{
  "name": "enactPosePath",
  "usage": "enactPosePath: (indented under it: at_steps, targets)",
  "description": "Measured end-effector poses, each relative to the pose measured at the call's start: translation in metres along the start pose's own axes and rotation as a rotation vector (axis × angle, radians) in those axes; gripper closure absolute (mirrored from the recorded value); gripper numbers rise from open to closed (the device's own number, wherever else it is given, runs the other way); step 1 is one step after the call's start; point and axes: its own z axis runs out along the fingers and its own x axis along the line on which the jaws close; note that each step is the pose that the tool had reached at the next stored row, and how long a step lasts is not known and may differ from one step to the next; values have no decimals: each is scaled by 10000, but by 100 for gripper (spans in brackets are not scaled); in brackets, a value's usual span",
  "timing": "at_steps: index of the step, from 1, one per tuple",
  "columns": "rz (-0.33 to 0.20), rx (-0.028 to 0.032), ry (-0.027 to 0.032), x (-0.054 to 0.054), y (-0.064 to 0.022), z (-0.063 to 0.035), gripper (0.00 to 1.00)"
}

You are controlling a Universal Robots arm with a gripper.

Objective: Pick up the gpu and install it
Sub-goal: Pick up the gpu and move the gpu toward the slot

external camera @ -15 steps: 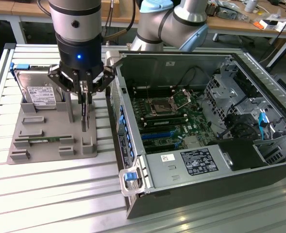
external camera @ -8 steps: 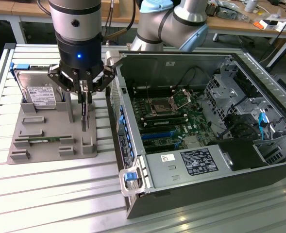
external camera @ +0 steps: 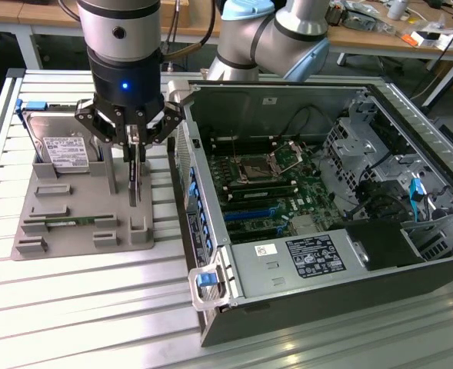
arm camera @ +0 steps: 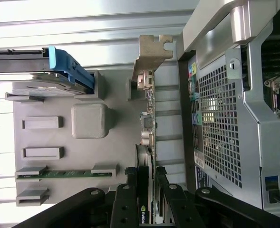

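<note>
Wrist view places the jaws [arm camera: 146, 178] partly closed on the gpu [arm camera: 147, 126], a thin black expansion card with a silver metal bracket, with one black finger against each face of the card. In the exterior view the gripper [external camera: 136, 157] hangs over the grey moulded holder tray [external camera: 80, 234], and the gpu [external camera: 136, 184] stands on edge at the tray edge nearest the open grey computer chassis [external camera: 288, 269]. Whether the card's lower edge sits in its slot or has cleared it cannot be told. By judgement, the pick-up step is in hand and installation has not begun. Freeing the card calls for a square hold on both faces and a straight path out of the slot, because the bracket stands close to the chassis wall. The tray also holds a silver hard drive with a white label [external camera: 61, 146] at its far corner and a narrow green memory stick [external camera: 68, 223] along its near edge. The chassis holds a green motherboard [external camera: 280, 184] with blue expansion slots [external camera: 249, 211]. Tray and chassis rest side by side on the slatted aluminium counter [external camera: 72, 307].
</note>
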Motion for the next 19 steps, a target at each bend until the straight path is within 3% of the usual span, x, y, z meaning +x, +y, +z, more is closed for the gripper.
enactPosePath:
  at_steps: [19]
  targets:
    - [0,-1,0,-2,3,-61,74]
